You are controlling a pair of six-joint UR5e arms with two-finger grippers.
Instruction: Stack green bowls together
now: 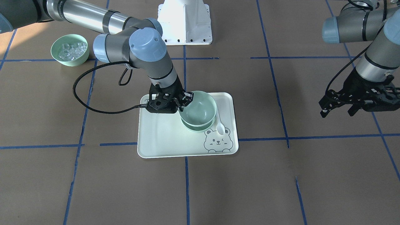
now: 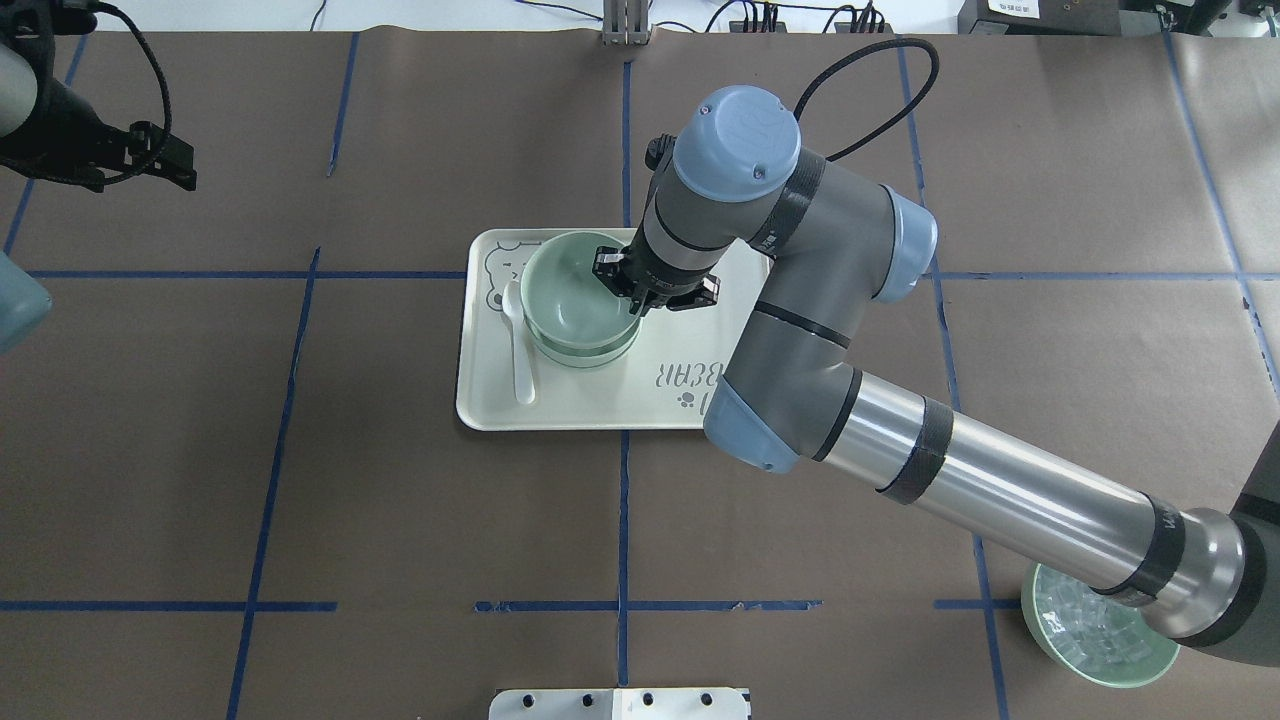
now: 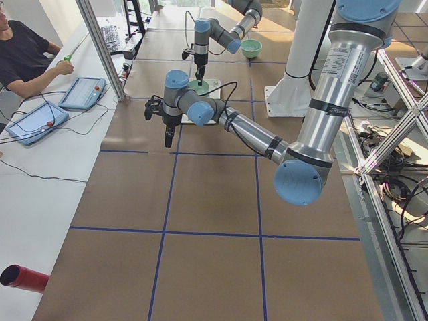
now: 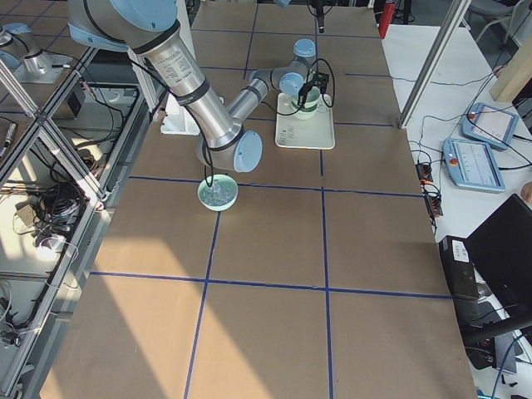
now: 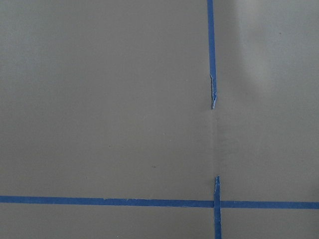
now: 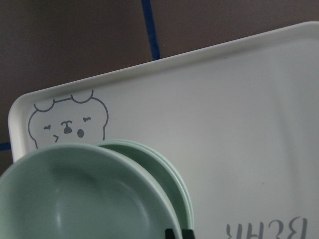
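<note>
Nearest, the tray bears the green bowls. Toward its robot-side edge the top bowl is clamped at the rim by the right gripper, not yet seated. Lowering, then release, is judged required. Well off the tray, the left gripper is held, fingers apart.

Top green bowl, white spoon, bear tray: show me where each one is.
top green bowl (image 2: pixel 570 290), overhead view, on its inner floor
white spoon (image 2: pixel 519 350), overhead view, middle of the handle
bear tray (image 2: pixel 580 400), overhead view, bare floor beside the bowls
</note>
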